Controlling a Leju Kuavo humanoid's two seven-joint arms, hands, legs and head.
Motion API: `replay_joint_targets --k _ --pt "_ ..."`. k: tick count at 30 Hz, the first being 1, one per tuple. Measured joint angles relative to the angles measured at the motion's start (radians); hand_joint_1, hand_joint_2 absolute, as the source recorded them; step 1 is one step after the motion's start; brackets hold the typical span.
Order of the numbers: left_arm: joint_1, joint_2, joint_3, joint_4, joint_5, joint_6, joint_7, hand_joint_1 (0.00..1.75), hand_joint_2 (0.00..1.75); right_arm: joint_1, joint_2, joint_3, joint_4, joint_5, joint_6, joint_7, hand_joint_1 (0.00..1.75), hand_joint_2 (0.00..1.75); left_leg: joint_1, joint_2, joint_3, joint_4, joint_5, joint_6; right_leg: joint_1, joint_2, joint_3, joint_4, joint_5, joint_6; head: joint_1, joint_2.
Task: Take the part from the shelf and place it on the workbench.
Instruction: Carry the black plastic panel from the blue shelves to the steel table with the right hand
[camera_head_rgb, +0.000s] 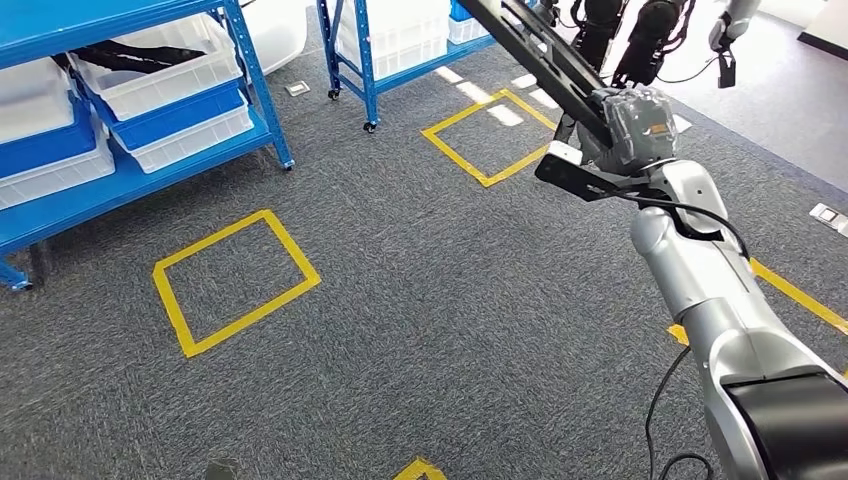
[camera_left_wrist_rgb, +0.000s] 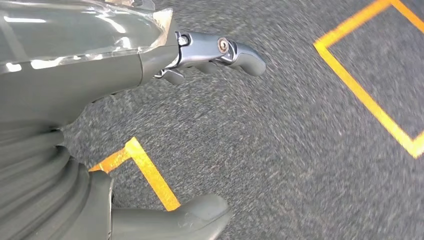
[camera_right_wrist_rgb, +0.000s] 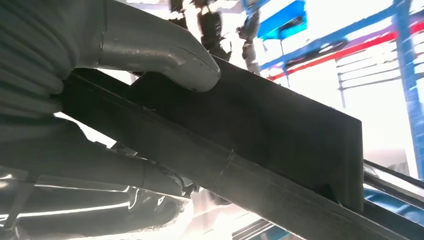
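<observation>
The long black part (camera_head_rgb: 535, 55) is off the shelf and carried in the air, slanting up and away over the grey carpet (camera_head_rgb: 420, 300); the right hand (camera_head_rgb: 635, 125) grips it near its lower end, thumb (camera_right_wrist_rgb: 160, 55) pressed on top, fingers wrapped beneath; it looks stiff and light but long, so a hold nearer its middle would likely balance better; the left hand (camera_left_wrist_rgb: 100, 100) holds nothing, fingers apart; blue shelving (camera_head_rgb: 130, 150) stands well apart; no bench is in sight.
</observation>
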Motion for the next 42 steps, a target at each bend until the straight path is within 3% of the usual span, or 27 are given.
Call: replay_joint_targets --k 1,3,5,7,9,10,11,13,15,17,18,20,22,23,24,25,26,29,31,34,42 --pt "-0.001 0.000 0.000 0.000 0.000 0.000 0.000 0.00 1.75 -0.007 -0.001 -0.002 0.000 0.000 0.002 -0.001 1.69 1.75 -0.003 -0.001 0.004 -0.009 -0.001 0.003 0.000 0.010 -0.005 -0.002 0.004 0.007 0.000 0.000" --pt "-0.003 -0.003 0.000 0.000 0.000 -0.002 0.000 0.00 1.75 -0.016 -0.005 -0.006 0.000 0.000 0.006 -0.003 1.69 1.75 -0.007 0.027 0.005 -0.018 0.006 0.014 -0.001 0.022 -0.015 -0.005 0.011 0.020 0.000 0.000" --pt "-0.005 -0.005 0.001 -0.001 -0.001 -0.003 0.000 0.00 1.75 -0.022 -0.009 -0.009 0.001 0.001 0.006 -0.006 1.69 1.75 -0.006 0.052 0.010 -0.031 0.018 0.029 0.002 -0.024 -0.041 0.035 -0.010 0.023 0.003 0.000" --pt "-0.005 -0.005 0.001 -0.001 -0.002 -0.004 0.000 0.00 1.75 -0.028 -0.011 -0.010 0.002 0.002 0.006 -0.007 1.69 1.75 -0.008 0.077 0.009 -0.036 0.022 0.037 0.003 -0.083 -0.099 0.156 -0.066 0.021 0.008 0.000" --pt "-0.005 -0.006 0.002 -0.001 -0.001 -0.006 0.000 0.00 1.75 -0.029 -0.010 -0.010 0.005 0.003 0.006 -0.007 1.69 1.75 -0.010 0.105 0.007 -0.035 0.022 0.038 -0.001 -0.097 -0.152 0.277 -0.110 0.027 0.010 0.000" --pt "-0.004 -0.006 0.002 -0.001 -0.001 -0.008 -0.001 0.00 1.75 -0.028 -0.009 -0.010 0.007 0.004 0.006 -0.007 1.69 1.75 -0.010 0.116 0.007 -0.035 0.021 0.037 -0.003 -0.100 -0.154 0.288 -0.110 0.035 0.011 0.000" --pt "-0.004 -0.006 0.003 -0.001 0.000 -0.010 -0.001 0.00 1.75 -0.028 -0.008 -0.010 0.009 0.005 0.006 -0.007 1.69 1.75 -0.010 0.127 0.007 -0.034 0.020 0.035 -0.006 -0.103 -0.135 0.260 -0.098 0.044 0.011 0.000" --pt "-0.005 -0.005 0.005 -0.001 0.001 -0.012 -0.001 0.00 1.75 -0.032 -0.006 -0.010 0.011 0.009 0.005 -0.006 1.69 1.75 -0.011 0.142 0.006 -0.032 0.016 0.029 -0.013 -0.119 -0.053 0.117 -0.055 0.058 0.012 0.000" --pt "-0.005 -0.005 0.005 -0.001 0.001 -0.012 -0.002 0.00 1.75 -0.038 -0.005 -0.009 0.011 0.015 0.004 -0.002 1.69 1.75 -0.016 0.156 0.004 -0.027 0.012 0.017 -0.010 -0.130 0.005 0.016 -0.030 0.053 0.010 0.000" --pt "-0.005 -0.006 0.006 -0.001 -0.001 -0.012 -0.001 0.00 1.75 -0.039 -0.008 -0.010 0.013 0.021 0.004 0.005 1.69 1.75 -0.019 0.162 0.004 -0.026 0.011 0.007 -0.002 -0.127 0.012 0.001 -0.025 0.038 0.007 0.000" --pt "-0.005 -0.006 0.006 -0.001 -0.003 -0.012 -0.001 0.00 1.75 -0.039 -0.012 -0.010 0.013 0.022 0.004 0.007 1.69 1.75 -0.017 0.160 0.003 -0.026 0.009 0.003 -0.006 -0.125 0.011 0.000 -0.025 0.031 0.007 0.000" --pt "-0.005 -0.006 0.006 -0.001 -0.006 -0.015 0.000 0.00 1.75 -0.041 -0.016 -0.010 0.014 0.023 0.004 0.010 1.69 1.75 -0.012 0.131 -0.013 0.007 -0.017 -0.006 -0.013 -0.120 0.013 -0.002 -0.023 0.016 0.005 0.000" --pt "-0.003 -0.006 0.006 -0.001 -0.008 -0.020 0.000 0.00 1.75 -0.043 -0.016 -0.010 0.015 0.022 0.004 0.010 1.69 1.75 -0.009 0.091 -0.065 0.120 -0.078 -0.012 -0.013 -0.115 0.014 -0.003 -0.023 0.003 0.003 0.000" --pt "-0.002 -0.006 0.006 -0.001 -0.008 -0.022 0.001 0.00 1.75 -0.042 -0.016 -0.010 0.016 0.023 0.004 0.009 1.69 1.75 -0.009 0.081 -0.099 0.189 -0.107 -0.013 -0.010 -0.112 0.014 -0.003 -0.023 0.000 0.003 0.000" --pt "-0.001 -0.006 0.006 0.000 -0.008 -0.026 0.002 0.00 1.75 -0.042 -0.015 -0.010 0.018 0.023 0.004 0.008 1.69 1.75 -0.009 0.077 -0.128 0.245 -0.123 -0.013 -0.008 -0.108 0.014 -0.002 -0.023 -0.002 0.003 0.000" --pt "-0.001 -0.005 0.006 0.000 -0.009 -0.031 0.004 0.00 1.75 -0.041 -0.014 -0.010 0.021 0.024 0.003 0.006 1.69 1.75 -0.009 0.075 -0.144 0.267 -0.120 -0.012 -0.007 -0.103 0.014 -0.002 -0.023 -0.002 0.003 0.000" --pt "-0.001 -0.005 0.006 0.000 -0.011 -0.037 0.005 0.00 1.75 -0.041 -0.013 -0.010 0.023 0.024 0.002 0.005 1.69 1.75 -0.009 0.075 -0.141 0.252 -0.099 -0.011 -0.006 -0.098 0.015 -0.002 -0.023 -0.002 0.003 0.000" --pt "-0.001 -0.002 0.005 0.000 -0.021 -0.042 0.007 0.00 1.75 -0.041 -0.013 -0.011 0.027 0.025 -0.004 0.004 1.69 1.75 -0.007 0.068 -0.060 0.065 0.002 -0.001 -0.003 -0.085 0.015 0.002 -0.024 0.000 0.002 0.000" --pt "-0.001 -0.002 0.005 0.000 -0.029 -0.038 0.011 0.00 1.75 -0.041 -0.014 -0.013 0.029 0.024 -0.007 0.003 1.69 1.75 -0.008 0.065 -0.029 -0.006 0.024 0.002 0.006 -0.080 0.010 0.006 -0.025 0.003 0.004 0.000" --pt "-0.001 -0.002 0.004 0.000 -0.041 -0.033 0.022 0.00 1.75 -0.036 -0.018 -0.018 0.034 0.020 -0.008 0.000 1.69 1.75 -0.017 0.065 -0.031 -0.009 0.025 0.002 0.013 -0.079 0.003 0.012 -0.026 0.004 0.004 0.000" --pt "-0.001 0.002 0.004 0.000 -0.044 -0.031 0.028 0.00 1.75 -0.035 -0.018 -0.032 0.055 0.012 -0.008 -0.013 1.69 1.75 -0.027 0.063 -0.058 0.016 0.025 0.016 0.007 -0.081 -0.014 0.018 -0.019 0.017 0.004 0.000"
